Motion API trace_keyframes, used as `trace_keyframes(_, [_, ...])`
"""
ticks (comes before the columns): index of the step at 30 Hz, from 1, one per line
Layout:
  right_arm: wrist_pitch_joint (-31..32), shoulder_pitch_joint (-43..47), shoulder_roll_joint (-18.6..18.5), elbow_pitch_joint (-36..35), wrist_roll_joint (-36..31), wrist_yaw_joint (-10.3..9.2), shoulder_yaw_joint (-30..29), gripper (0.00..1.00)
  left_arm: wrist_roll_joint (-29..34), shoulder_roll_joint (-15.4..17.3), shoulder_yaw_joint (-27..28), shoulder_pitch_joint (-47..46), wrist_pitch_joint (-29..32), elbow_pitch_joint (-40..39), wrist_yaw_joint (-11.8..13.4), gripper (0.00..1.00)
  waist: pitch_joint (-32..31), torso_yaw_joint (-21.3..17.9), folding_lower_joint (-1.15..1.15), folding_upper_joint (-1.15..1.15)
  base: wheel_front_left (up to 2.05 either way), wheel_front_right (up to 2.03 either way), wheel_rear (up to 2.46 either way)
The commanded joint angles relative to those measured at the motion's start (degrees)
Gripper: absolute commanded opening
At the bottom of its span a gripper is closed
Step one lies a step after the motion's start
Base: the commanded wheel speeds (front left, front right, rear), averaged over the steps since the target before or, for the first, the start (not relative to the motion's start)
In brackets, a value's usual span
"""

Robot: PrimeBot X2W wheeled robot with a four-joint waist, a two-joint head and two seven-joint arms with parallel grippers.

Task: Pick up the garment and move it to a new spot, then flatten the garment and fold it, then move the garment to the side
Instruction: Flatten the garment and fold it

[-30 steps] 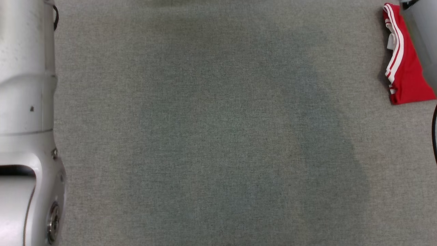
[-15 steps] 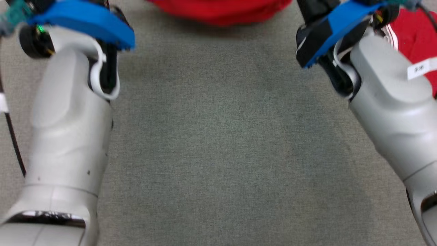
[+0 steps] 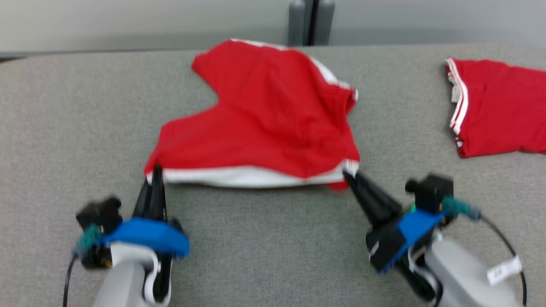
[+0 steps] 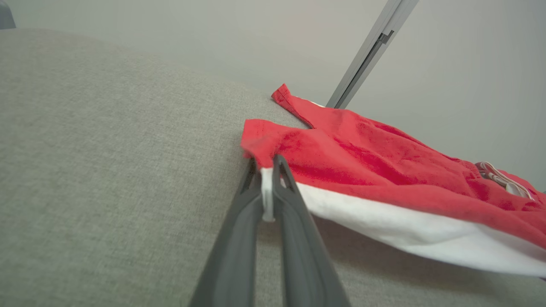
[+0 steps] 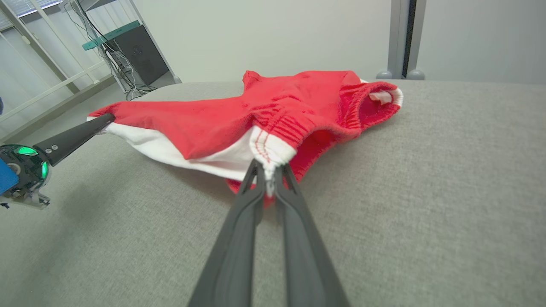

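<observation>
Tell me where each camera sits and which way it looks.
Head view: on the head, facing forward and down at the table; left gripper and right gripper hold the garment.
Left wrist view: on that wrist, along its fingers.
Right wrist view: likewise, along its fingers; left gripper too.
All three share the garment.

Head cam looks down on the grey surface [image 3: 273, 256]; both wrist cams sit low, close up, all three sharing the red garment [image 3: 264, 123].
</observation>
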Motion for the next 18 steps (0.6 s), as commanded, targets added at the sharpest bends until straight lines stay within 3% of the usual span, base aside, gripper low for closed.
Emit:
trace_keyframes(1, [-0.25,2.50,-0.31,-0.96,-0.09,0.01,-0.42,0.00,0.84,0.17,0.12,1.87,-0.23,-0.98,0.49,0.00,-1.93,-1.23,0.02,0.01,0.00,0.00,0.00])
trace_keyframes(11, [-0.24,23.60,0.87,-9.79,-3.33,0.01,-2.00,0.00,0.72,0.42,0.92,22.15,-0.12,-10.89,3.86,0.00,-8.29,-2.13,0.02,0.01,0.00,0.00,0.00])
trace_keyframes(18, [1.74,30.65,1.15,-15.25,-5.17,0.01,-5.59,0.00,0.48,1.12,1.63,28.75,2.64,-19.55,7.41,0.00,-8.62,-2.30,0.02,0.01,0.00,0.00,0.00])
